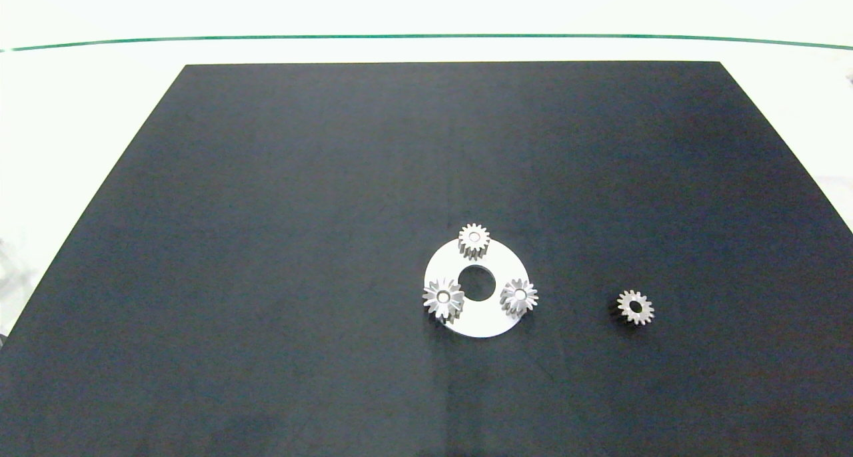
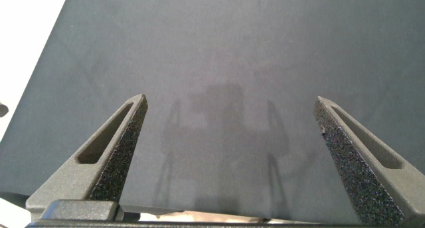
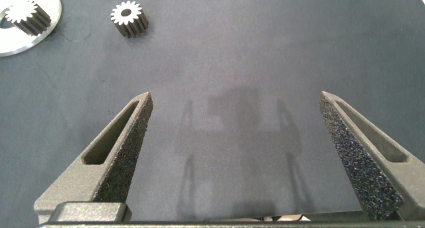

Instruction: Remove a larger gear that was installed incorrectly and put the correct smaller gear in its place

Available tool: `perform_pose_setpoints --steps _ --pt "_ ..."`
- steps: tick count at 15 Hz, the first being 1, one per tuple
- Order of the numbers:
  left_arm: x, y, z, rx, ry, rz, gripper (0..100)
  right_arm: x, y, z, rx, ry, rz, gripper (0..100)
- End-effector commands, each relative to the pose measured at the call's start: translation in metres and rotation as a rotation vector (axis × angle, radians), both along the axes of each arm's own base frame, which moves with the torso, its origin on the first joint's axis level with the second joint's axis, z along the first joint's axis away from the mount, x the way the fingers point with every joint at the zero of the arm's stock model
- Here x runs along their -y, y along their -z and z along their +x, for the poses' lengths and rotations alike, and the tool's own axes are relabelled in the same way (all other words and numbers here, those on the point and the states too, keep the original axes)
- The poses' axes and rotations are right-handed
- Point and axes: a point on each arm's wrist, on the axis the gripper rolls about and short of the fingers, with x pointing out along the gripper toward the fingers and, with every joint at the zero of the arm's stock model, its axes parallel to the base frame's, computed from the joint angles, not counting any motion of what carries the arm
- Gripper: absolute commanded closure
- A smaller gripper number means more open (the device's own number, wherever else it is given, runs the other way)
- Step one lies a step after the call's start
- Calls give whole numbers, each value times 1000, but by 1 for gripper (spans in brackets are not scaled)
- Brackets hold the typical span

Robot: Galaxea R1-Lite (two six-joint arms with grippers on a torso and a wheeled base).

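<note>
Overhead, a black mat covers most of the white tabletop, and neither arm reaches into this view. Toward the mat's near edge, a little right of its middle, lies a white round plate with a hole at its centre. Three gears stand on it. The larger gear sits at the plate's left rim, long pointed teeth flaring out like a starburst. A second flaring gear sits at the plate's right rim, and a blunt-toothed gear stands at the far rim.

The smaller gear lies flat on the mat, off the plate and apart from it toward the mat's right edge, its wide bore showing dark.

On the right wrist camera, the right hand hangs above bare mat, fingers spread wide and released, gripping nothing. The smaller gear lies well ahead of it, with the plate off to the left of that.

The left hand also hangs over bare mat close to the mat's edge, fingers spread apart, empty.
</note>
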Motion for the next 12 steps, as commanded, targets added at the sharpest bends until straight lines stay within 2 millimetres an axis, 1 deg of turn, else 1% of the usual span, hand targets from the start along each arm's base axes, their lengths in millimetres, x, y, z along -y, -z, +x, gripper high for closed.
perform_pose_setpoints --steps 1,12 --pt "0 0 0 -1 -1 0 0 0 0 0 -1 0 1 0" --pt "0 0 0 -2 -1 0 0 0 0 0 -1 0 1 0"
